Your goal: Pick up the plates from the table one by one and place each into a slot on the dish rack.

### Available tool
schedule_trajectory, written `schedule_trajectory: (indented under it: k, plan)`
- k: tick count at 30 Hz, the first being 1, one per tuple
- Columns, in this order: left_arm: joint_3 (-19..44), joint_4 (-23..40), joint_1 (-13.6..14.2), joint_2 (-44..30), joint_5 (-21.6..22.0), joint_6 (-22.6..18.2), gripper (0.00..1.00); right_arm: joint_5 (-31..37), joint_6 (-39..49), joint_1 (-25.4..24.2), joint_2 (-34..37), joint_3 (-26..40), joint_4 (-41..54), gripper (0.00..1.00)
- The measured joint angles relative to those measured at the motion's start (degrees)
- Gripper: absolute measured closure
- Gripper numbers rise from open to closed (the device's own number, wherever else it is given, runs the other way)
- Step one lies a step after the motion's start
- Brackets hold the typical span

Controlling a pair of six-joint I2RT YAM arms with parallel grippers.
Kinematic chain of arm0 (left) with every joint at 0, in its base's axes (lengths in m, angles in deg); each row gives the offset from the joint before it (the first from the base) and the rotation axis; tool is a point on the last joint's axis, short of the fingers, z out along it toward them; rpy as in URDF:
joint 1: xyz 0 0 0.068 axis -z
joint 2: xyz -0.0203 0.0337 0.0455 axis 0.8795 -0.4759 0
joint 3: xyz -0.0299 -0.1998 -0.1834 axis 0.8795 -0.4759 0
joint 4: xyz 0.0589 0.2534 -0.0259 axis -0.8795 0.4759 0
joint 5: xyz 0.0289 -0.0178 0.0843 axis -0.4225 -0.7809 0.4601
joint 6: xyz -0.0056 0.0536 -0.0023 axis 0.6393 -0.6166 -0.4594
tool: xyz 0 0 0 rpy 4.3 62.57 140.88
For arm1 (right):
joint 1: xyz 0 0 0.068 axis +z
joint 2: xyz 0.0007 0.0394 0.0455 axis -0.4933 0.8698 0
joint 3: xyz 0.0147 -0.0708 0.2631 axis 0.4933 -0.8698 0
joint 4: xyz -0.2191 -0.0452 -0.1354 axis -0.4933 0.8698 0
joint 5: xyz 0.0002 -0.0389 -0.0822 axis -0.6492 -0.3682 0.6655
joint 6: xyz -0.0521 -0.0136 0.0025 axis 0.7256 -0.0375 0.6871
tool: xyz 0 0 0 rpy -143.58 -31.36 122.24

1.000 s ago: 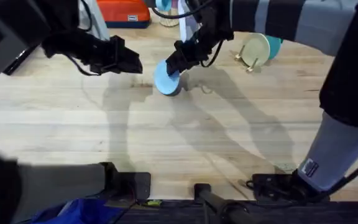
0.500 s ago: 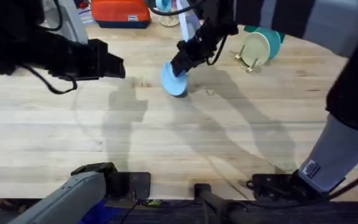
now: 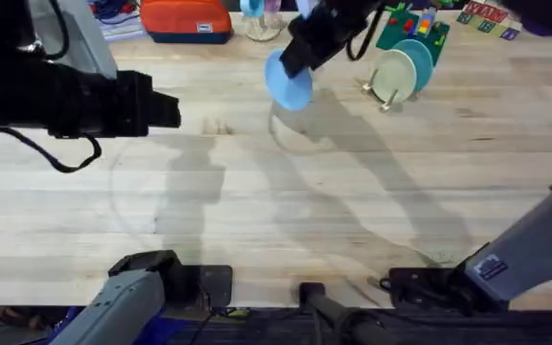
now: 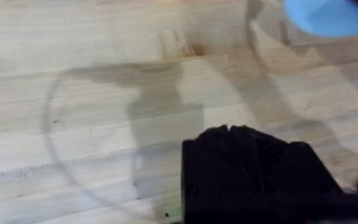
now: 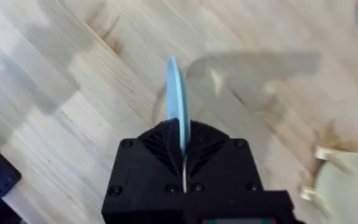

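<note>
Overhead, left to right. Left gripper [image 3: 166, 103] hangs over the left part of the table [image 3: 257, 211], its dark arm coming in from the left edge. In the left wrist view the black fingers [image 4: 241, 149] lie pressed together with no gap, nothing between them; bare plank below, and a blue plate edge at that view's far corner.

Far edge, left of centre: an orange case [image 3: 185, 19] sits on the tabletop.

Centre, far side: right gripper [image 3: 295, 59] reaches in from above and holds the light blue plate [image 3: 288, 81] by its rim. Plate tilted, nearly on edge, clear of the wood; its shadow falls on the table just beside and below it. Right wrist view confirms: the plate [image 5: 176, 102] stands edge-on, clamped between the two black fingers [image 5: 154, 149], which are closed down to the plate's thickness.

Right of the held plate: the dish rack [image 3: 377, 94], light wood with dowel pegs, well apart from the gripper. A cream plate [image 3: 394, 75] stands upright in it, a teal plate [image 3: 418, 59] upright directly behind, partly hidden by the cream one. Cream plate also shows at the corner of the right wrist view [image 5: 347, 186].

Behind the rack: a green toy board [image 3: 405, 24] with coloured pieces.
</note>
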Motion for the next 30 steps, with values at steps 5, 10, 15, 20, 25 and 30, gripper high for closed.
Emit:
schedule_trajectory:
  k: [5, 10, 15, 20, 25, 30]
  plan:
    - [0.0, 1.07, 0.0, 0.0, 0.06, -0.35, 0.553, 2.74, 2.3, -0.77, -4.49, 1.36, 1.67, 0.972]
    - [0.0, 1.12, 0.0, 0.0, 0.06, -0.28, 0.006, 8.36, 4.27, -2.57, -11.04, 1.69, 5.64, 0.972]
    - [0.0, 1.17, 0.0, 0.0, 0.06, -0.31, 0.007, 12.91, 6.24, -3.71, -16.65, 1.69, 7.84, 0.972]
    - [0.0, 2.88, 0.0, 0.0, 0.06, -0.35, 0.007, 13.58, 7.73, -6.69, -19.83, 1.69, 8.89, 0.972]
    - [0.0, 3.29, 0.0, 0.0, 0.06, -0.37, 0.007, 14.04, 9.61, -11.4, -20.99, 1.71, 11.81, 0.972]
    - [0.0, 3.33, 0.0, 0.0, 0.06, -0.37, 0.007, 14.49, 12.51, -15.47, -20.99, 1.71, 13.25, 0.972]
